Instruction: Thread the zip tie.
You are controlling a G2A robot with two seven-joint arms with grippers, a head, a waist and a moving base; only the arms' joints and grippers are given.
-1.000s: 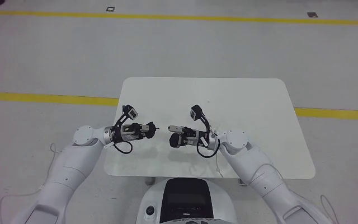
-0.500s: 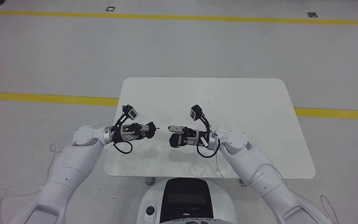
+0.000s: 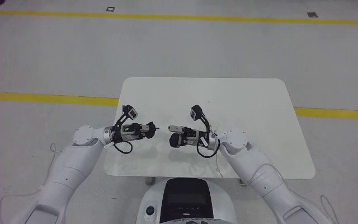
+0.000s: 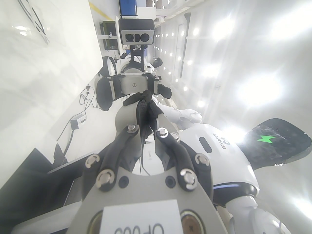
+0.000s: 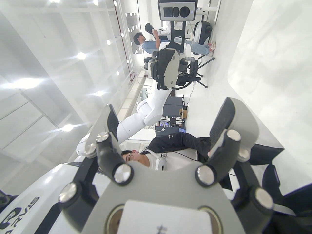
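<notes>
Left wrist view: left hand (image 4: 147,107) pinches zip tie (image 4: 132,100) (black).

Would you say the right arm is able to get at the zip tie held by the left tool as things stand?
Probably yes: the right tool is open and faces the left tool pinching the zip tie, with nothing between.

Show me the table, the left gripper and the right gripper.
table (image 3: 251,101), top view, bare far surface.
left gripper (image 4: 145,103), left wrist view, between its fingertips.
right gripper (image 5: 168,107), right wrist view, between its open jaws.
</notes>
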